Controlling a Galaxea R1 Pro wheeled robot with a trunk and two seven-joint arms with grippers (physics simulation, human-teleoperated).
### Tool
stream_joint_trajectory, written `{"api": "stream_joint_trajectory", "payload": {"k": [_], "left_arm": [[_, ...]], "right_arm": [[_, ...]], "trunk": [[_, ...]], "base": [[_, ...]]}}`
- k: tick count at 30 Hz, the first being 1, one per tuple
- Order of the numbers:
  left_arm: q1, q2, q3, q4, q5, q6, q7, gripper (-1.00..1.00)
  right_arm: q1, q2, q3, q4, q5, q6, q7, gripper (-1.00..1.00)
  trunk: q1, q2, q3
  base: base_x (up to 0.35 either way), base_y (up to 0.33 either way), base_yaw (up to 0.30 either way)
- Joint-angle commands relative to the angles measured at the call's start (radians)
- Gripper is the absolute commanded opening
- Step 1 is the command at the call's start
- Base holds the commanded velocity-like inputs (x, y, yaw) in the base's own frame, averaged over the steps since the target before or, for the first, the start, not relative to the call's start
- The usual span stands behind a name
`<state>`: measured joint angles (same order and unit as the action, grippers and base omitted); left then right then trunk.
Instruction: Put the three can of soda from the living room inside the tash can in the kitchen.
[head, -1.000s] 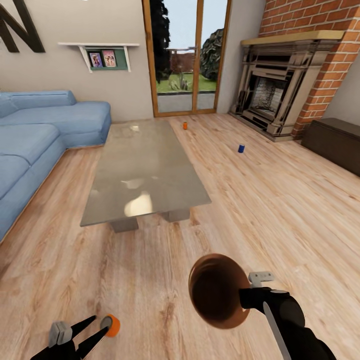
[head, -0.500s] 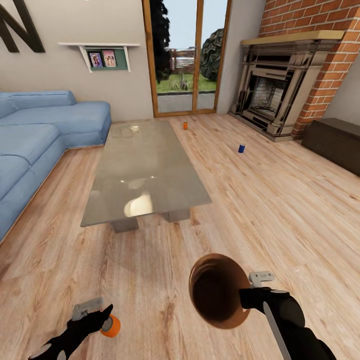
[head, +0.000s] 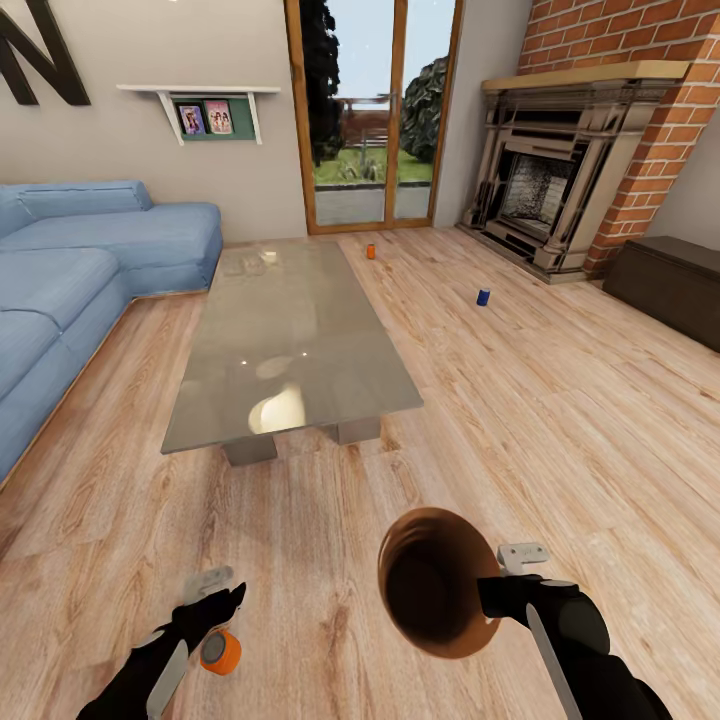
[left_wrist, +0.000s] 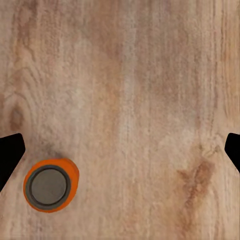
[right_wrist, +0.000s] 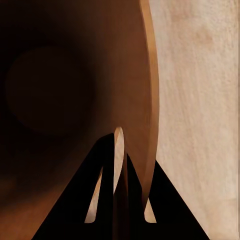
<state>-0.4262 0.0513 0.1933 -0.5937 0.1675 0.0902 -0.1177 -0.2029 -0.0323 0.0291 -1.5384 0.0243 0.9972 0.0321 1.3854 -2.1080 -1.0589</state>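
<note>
Left gripper (head: 222, 607) now forward, wide apart above upright orange can (head: 220, 652).

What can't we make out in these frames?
- Left hand: head view, its wrist covers the fingers. Left wrist view has dark fingertips at both edges and the nearest orange can off to one side.
- Trash can outside: its mouth faces the head camera, so the outer wall is hidden.
- Far orange can and blue can: too small to read any label.
- Sofa: cut off by the head view's left edge.
</note>
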Motion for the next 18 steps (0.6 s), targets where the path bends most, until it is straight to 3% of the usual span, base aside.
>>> {"api": "stream_joint_trajectory", "payload": {"k": [1,3,4,5,18], "left_arm": [[-0.002,0.001,0.0,0.005,0.0,-0.006,0.0,1.0],[-0.005,0.005,0.002,0.013,0.0,-0.014,0.001,1.0],[-0.007,0.032,0.003,0.018,0.0,-0.02,0.001,1.0],[-0.007,0.042,0.004,0.019,0.001,-0.022,0.001,1.0],[-0.008,0.06,0.005,0.021,0.0,-0.094,0.001,1.0]], "right_arm": [[0.0,0.0,0.0,0.0,-0.019,0.0,0.005,-1.0],[0.0,0.0,0.0,0.0,-0.018,0.0,0.005,-1.0],[0.0,0.0,0.0,0.0,-0.018,0.0,0.005,-1.0],[0.0,0.0,0.0,0.0,-0.018,0.0,0.005,-1.0],[0.0,0.0,0.0,0.0,-0.018,0.0,0.005,-1.0]], "trunk": [[0.0,0.0,0.0],[0.0,0.0,0.0],[0.0,0.0,0.0],[0.0,0.0,0.0],[0.0,0.0,0.0]], "base": [[0.0,0.0,0.0],[0.0,0.0,0.0],[0.0,0.0,0.0],[0.0,0.0,0.0],[0.011,0.0,0.0]]}}
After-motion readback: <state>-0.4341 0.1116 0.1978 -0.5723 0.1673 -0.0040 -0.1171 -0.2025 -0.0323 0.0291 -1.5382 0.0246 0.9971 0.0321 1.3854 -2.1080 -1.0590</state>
